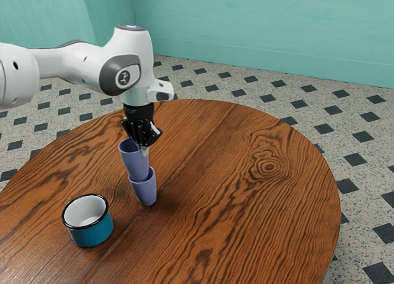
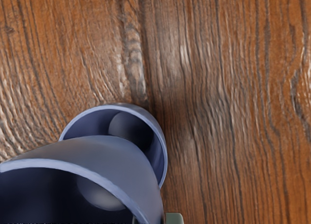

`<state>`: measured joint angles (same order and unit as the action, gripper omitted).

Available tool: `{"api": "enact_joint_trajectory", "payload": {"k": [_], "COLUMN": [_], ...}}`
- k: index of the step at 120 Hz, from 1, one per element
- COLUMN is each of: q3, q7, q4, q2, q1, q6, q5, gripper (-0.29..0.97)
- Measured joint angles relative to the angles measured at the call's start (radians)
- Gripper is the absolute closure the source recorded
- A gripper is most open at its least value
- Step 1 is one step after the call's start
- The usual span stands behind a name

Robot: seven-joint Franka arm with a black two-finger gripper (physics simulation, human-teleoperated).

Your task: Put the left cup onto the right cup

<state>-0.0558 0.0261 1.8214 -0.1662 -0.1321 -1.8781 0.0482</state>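
Under cup (image 1: 135,159): wooden table (image 1: 258,198); checkered floor (image 1: 357,121); teal walls (image 1: 277,19)

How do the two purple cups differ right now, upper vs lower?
Pose: the upper cup tilts, rim toward the exterior view's left; the lower cup stands upright.
Support: the lower cup rests on the table; the upper cup's base sits in the lower cup's mouth.
Grip: the gripper holds the upper cup's rim in its jaws; the lower cup is free.
Shared: purple-blue, tapered, no handle.
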Motion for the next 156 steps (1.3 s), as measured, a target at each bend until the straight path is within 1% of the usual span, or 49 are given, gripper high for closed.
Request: {"api": "enact_joint_trajectory", "payload": {"k": [29,48,55,66,79,99,125,134,156], "q3": [-0.002,0.007,0.008,0.012,0.021,0.023,0.005,-0.041,-0.129], "q7": [-0.008,-0.011,-0.012,-0.015,-0.019,-0.024,-0.024,-0.023,-0.013], "q4": [-0.01,-0.022,-0.024,-0.024,-0.026,-0.026,-0.05,-0.066,-0.108], "q2": [-0.03,-0.033,-0.031,-0.021,0.001,0.049,0.101,0.11,0.131], "q1": [0.002,0.0,-0.001,-0.001,-0.002,-0.021,-0.068,-0.124,-0.214], "q6": [-0.006,0.011,0.017,0.028,0.046,0.069,0.107,0.13,0.189], "q5": [0.004,0.002,0.001,0.0,0.0,-0.001,-0.001,-0.001,-0.002], "gripper": [0.78,0.43,0.33,0.21,0.13,0.06,0.02,0.01,0.01]}}
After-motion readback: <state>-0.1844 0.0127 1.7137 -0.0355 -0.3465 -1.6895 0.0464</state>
